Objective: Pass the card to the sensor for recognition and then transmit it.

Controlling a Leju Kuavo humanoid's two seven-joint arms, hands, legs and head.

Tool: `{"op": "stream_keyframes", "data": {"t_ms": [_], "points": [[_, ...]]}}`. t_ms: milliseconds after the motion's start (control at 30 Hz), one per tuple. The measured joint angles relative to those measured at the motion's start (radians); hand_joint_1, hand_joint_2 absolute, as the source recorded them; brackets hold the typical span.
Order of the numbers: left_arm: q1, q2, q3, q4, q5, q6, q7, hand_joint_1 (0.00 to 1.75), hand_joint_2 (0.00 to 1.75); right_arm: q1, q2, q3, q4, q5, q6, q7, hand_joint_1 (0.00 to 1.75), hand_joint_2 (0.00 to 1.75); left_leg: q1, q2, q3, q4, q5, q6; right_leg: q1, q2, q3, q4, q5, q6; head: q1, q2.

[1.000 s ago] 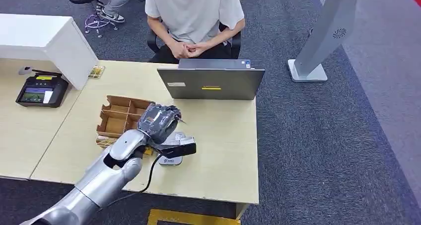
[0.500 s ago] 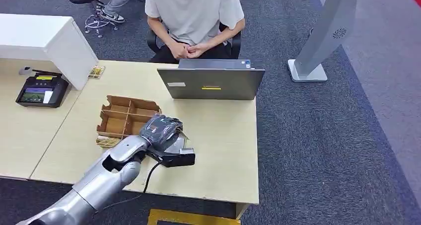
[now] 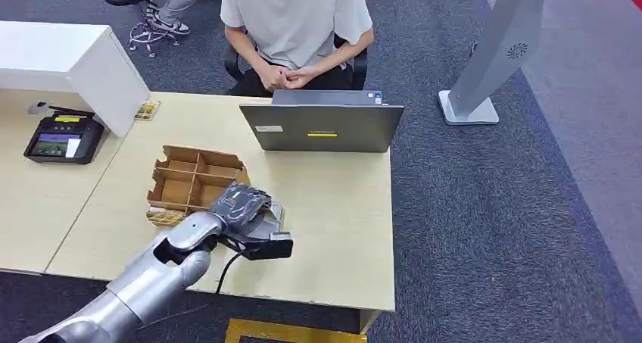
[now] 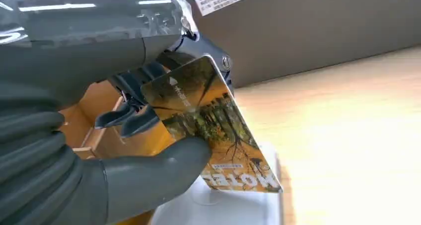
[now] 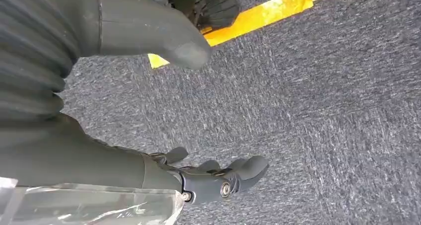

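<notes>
- The left hand [image 4: 99, 135] is pinching the card [image 4: 213, 130] between thumb and fingers, holding it tilted just above the white sensor [image 4: 223, 210] on the table [image 3: 341, 207].
- The right hand [image 5: 149, 111] is hanging over carpet, fingers spread, holding nothing.

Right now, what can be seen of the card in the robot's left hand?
The card is a thin, glossy rectangle with rounded corners, printed with an orange and dark tree scene and the word HOTEL, seen upside down in the left wrist view. The left hand pinches it between the thumb and darker fingers, tilted, its lettered end over the white sensor. Contact cannot be told.
</notes>
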Motion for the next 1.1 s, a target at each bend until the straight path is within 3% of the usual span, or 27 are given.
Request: {"op": "stream_keyframes", "data": {"t_ms": [600, 800, 900, 967, 1033, 1100], "points": [[-0.029, 0.007, -0.037, 0.026, 0.008, -0.020, 0.032, 1.75, 1.75, 0.008, -0.003, 0.000, 0.000, 0.011, -0.009, 0.020, 0.00, 1.75, 0.000, 0.000, 0.002, 0.000, 0.000, 0.000, 0.000, 0.000, 0.002, 0.000, 0.000, 0.000, 0.000, 0.000], [-0.019, -0.003, -0.037, 0.026, 0.013, 0.125, 0.036, 1.75, 1.75, 0.010, -0.004, 0.000, 0.000, 0.023, -0.009, 0.020, 0.00, 1.75, 0.000, 0.000, 0.002, 0.000, 0.000, -0.001, 0.000, 0.000, 0.001, 0.000, 0.000, 0.000, -0.001, 0.000], [0.001, -0.018, -0.008, -0.005, -0.065, 0.377, 0.065, 1.75, 1.75, 0.010, -0.004, 0.001, 0.000, 0.047, -0.008, 0.026, 0.00, 1.75, 0.000, -0.001, 0.000, 0.000, 0.000, 0.000, 0.000, -0.001, 0.001, 0.000, 0.000, 0.000, 0.000, 0.000], [0.001, -0.023, 0.036, -0.042, -0.152, 0.510, 0.088, 1.75, 1.75, 0.003, -0.003, 0.010, 0.000, 0.074, -0.009, 0.045, 0.00, 1.75, 0.000, -0.001, 0.000, 0.000, 0.000, 0.000, 0.000, -0.001, 0.001, 0.000, 0.000, 0.000, 0.001, 0.000], [-0.008, -0.020, 0.091, -0.064, -0.154, 0.581, 0.059, 1.75, 1.75, -0.005, -0.003, 0.024, 0.001, 0.096, -0.012, 0.065, 0.00, 1.75, 0.000, 0.000, 0.000, 0.000, 0.000, 0.000, 0.000, 0.000, 0.001, 0.000, 0.000, 0.000, 0.000, 0.000], [-0.029, -0.018, 0.162, -0.068, -0.133, 0.595, 0.019, 1.75, 1.75, -0.011, -0.002, 0.037, 0.001, 0.109, -0.015, 0.082, 0.00, 1.75, 0.000, 0.000, 0.001, 0.000, 0.001, -0.001, 0.000, 0.000, 0.001, 0.000, 0.000, 0.000, 0.001, 0.000]]}}
